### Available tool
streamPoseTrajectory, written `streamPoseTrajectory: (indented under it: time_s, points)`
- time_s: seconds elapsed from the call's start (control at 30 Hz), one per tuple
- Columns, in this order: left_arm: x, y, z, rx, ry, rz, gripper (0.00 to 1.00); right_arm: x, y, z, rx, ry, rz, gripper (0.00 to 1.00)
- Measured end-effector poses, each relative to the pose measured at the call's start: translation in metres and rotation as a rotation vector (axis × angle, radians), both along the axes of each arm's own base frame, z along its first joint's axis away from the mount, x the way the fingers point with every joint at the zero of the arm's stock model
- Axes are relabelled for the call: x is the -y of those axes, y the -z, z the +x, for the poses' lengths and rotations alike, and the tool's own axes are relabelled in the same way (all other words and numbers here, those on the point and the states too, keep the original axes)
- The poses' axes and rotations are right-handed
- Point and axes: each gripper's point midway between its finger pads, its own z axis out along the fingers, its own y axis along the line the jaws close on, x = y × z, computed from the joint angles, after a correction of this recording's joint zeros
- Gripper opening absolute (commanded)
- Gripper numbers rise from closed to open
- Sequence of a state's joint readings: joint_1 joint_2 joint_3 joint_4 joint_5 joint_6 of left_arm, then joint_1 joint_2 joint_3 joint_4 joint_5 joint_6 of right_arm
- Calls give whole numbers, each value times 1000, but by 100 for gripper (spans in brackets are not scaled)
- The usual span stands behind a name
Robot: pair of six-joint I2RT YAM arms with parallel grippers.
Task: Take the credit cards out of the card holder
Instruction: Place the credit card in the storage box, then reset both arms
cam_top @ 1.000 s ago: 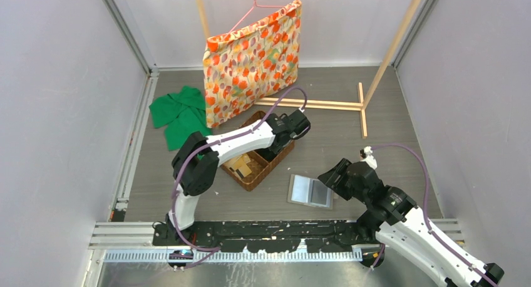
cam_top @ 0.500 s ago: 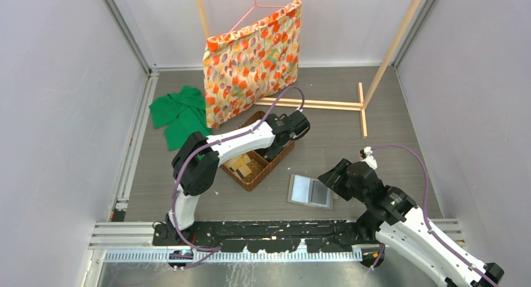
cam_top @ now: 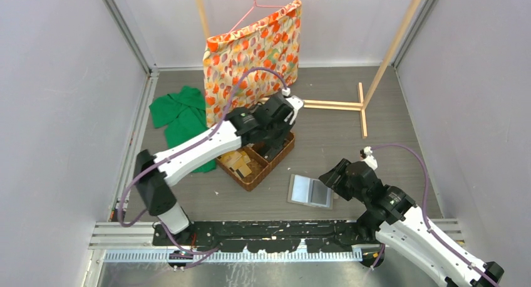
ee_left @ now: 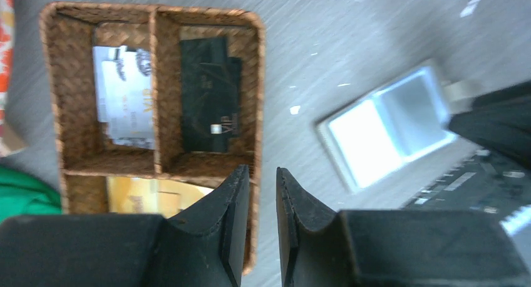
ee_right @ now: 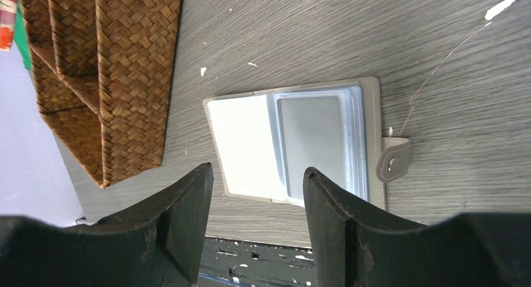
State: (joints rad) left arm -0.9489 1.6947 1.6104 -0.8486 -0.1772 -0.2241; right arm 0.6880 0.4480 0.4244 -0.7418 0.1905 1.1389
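Card holder (ee_right: 294, 143) lying open and flat directly beneath the right pincer (ee_right: 255, 171), whose fingers stand wide apart and empty. Left pincer (ee_left: 262, 171), narrowly parted and holding nothing, hangs over the basket (ee_left: 53, 99), with cards (ee_left: 122, 96) in the compartments below it. Whether any sleeve holds another card cannot be told; if one does, pin the holder's edge and draw the card flat along its sleeve.

L pincer (ee_left: 263, 176) ajar, R pincer (ee_right: 258, 173) wide
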Motion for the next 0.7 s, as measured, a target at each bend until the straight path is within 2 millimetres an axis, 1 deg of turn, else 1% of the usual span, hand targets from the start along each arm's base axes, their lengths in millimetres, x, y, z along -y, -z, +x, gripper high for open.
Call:
streamPoseTrajectory:
  time_s: [0.07, 0.1, 0.17, 0.23, 0.3, 0.33, 0.4, 0.5, 0.63, 0.7]
  points:
    - [3, -19, -11, -4, 3, -99, 25, 0, 1, 0, -4, 0, -6, 60]
    - [3, -25, -17, -16, 2, -138, 25, 1, 2, 0, -6, -2, -11, 60]
    - [3, -28, -30, -49, 9, -204, 25, 1, 4, 0, -13, -3, -20, 61]
    - [2, -23, -42, -88, 10, -243, 26, 2, 6, 0, -20, -2, -31, 65]
    - [-2, -14, -53, -126, 6, -265, 27, 4, 7, 0, -25, 2, -48, 73]
    - [-6, -10, -57, -139, 3, -267, 27, 6, 6, 0, -27, 6, -60, 76]
    - [-13, -3, -65, -157, -10, -276, 28, 11, -1, 2, -20, 21, -85, 78]
    - [-26, -3, -75, -154, -30, -303, 30, 21, -24, 9, 17, 53, -132, 79]
    - [-43, -9, -80, -107, -61, -348, 30, 37, -66, 24, 98, 117, -203, 79]
    - [-50, -6, -80, -88, -80, -356, 30, 46, -88, 31, 145, 154, -238, 80]
